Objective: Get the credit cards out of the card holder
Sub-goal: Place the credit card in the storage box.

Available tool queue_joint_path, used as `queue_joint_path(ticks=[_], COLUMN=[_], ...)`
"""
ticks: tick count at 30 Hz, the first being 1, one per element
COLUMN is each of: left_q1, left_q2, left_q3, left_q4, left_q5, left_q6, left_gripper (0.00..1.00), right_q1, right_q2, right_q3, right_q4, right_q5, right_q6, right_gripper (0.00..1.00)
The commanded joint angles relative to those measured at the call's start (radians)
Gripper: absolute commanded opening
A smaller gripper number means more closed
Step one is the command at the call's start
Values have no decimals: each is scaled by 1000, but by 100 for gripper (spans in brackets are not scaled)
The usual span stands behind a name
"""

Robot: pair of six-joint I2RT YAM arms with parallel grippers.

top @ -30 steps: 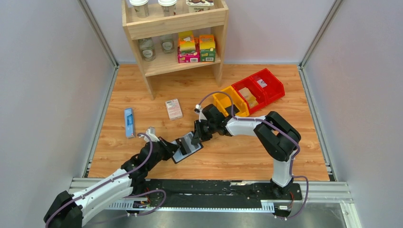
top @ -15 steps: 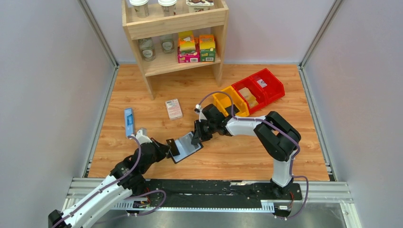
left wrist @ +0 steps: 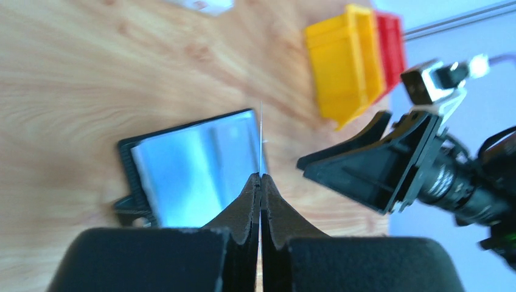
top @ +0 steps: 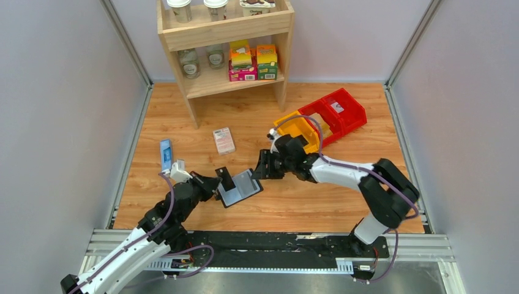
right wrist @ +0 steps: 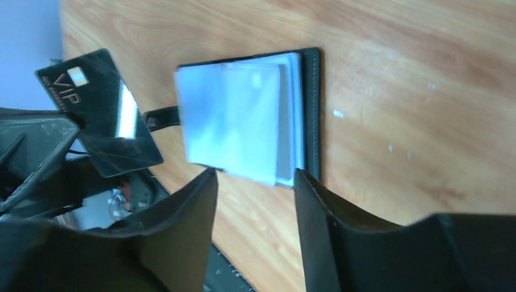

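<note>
Card holder [top: 242, 188]: open flat on wooden tabletop [top: 306, 205], front centre, between the two grippers. Pale blue clear pockets facing up, snap tab toward the left arm's side.

Left gripper [top: 216, 184]: pinched tight on one credit card [top: 224, 178]. Black card, gold "VIP" lettering legible in right wrist view. Clear of the pockets, held above the holder's left part. From left wrist view, only a thin edge-on line above the closed fingertips.

Right gripper [top: 262, 166]: jaws apart at a middling gap, nothing between them. Positioned just off the holder's right edge; contact with it not discernible.

More cards inside the pockets: cannot tell, lining too blurred and glossy.

Further back on the table:
- pink-and-white box [top: 223, 140], behind the holder
- narrow blue box [top: 165, 156], near the left edge
- yellow bin [top: 292, 128] and red bins [top: 354, 103], side by side at right rear
- wooden shelf [top: 208, 29] against the back wall, jars and cartons on it
</note>
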Motion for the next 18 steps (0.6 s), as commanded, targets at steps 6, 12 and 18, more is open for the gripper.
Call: queue_joint_path(ticks=[6,12,18], left_q1=[-1,-12,-27], left_q2=[169,355,409], left_q3=[-36,-16,10], left_q4=[628,895,939], left_q5=[81,131,125], left_q6=[-115,-163,-152], left_gripper=[0,0,0], right_q1=[24,70,78], right_q2=[-338,-363,-315], right_q3=[-298,-367,-331], right_q4=[539,756,804], right_q5=[121,172,164], right_q6=[372,462,461], right_gripper=[70,72,63])
